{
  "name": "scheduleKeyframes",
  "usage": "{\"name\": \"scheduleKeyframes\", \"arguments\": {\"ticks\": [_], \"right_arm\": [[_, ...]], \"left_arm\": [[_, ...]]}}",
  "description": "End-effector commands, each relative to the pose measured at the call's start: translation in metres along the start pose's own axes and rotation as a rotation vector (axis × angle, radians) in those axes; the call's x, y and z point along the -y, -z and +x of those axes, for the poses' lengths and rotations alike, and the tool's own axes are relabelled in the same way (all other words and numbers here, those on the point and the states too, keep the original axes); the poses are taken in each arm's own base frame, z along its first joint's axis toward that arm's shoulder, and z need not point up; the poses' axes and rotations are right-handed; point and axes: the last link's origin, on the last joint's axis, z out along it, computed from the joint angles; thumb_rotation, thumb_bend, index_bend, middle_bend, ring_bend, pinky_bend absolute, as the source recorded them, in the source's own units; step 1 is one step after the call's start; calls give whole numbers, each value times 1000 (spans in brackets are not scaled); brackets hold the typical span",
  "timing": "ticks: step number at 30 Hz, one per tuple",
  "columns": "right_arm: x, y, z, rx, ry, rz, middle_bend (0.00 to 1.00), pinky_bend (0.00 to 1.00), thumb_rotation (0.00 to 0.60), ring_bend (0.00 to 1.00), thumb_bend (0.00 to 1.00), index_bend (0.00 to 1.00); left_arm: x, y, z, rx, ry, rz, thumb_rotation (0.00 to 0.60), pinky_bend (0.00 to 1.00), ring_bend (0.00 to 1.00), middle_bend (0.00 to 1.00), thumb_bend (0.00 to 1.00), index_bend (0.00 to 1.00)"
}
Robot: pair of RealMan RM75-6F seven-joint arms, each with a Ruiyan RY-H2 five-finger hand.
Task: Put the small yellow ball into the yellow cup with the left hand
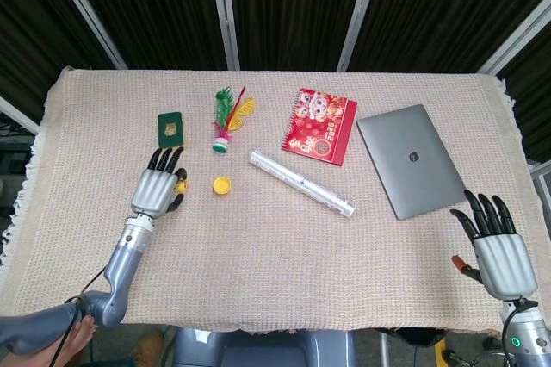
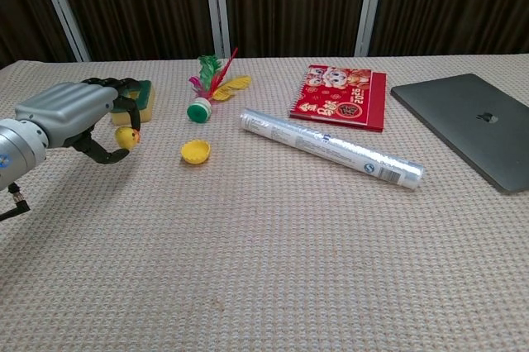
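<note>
Ball [image 2: 126,139] sits pinched in your left hand [image 2: 70,116], between the thumb and a curled finger, lifted off the cloth [image 2: 273,269] and just left of the cup [image 2: 196,151]. Your other left fingers point mostly straight past it. The cup lies on the cloth, apart from the hand. Behind the cup stands a shuttlecock [image 2: 208,89]; a green-and-yellow block [image 2: 140,94] lies behind your left hand. Right of the cup lies a foil tube [image 2: 331,149], then a red booklet [image 2: 342,96] and a laptop [image 2: 471,125] farther right. Your right hand [image 1: 497,249] rests well right of the cup, fingers spread and straight, holding nothing.
</note>
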Motion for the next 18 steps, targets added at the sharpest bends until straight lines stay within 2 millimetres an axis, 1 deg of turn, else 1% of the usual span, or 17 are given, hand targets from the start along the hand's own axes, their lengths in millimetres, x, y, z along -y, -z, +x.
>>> {"name": "scheduleKeyframes", "arguments": {"ticks": [1,9,18], "right_arm": [[0,0,0,2,-4,-1,0,0,600,0,0,223],[0,-1,0,8,-11,1,0,0,600,0,0,223],[0,-1,0,13,-24,-1,0,0,600,0,0,223]], "left_arm": [[-4,-3,-2,2,2,-10,600,0,0,0,389,478],[-13,-10,-6,6,7,-30,600,0,0,0,392,481],[-25,-19,-4,-2,10,-55,600,0,0,0,397,487]]}}
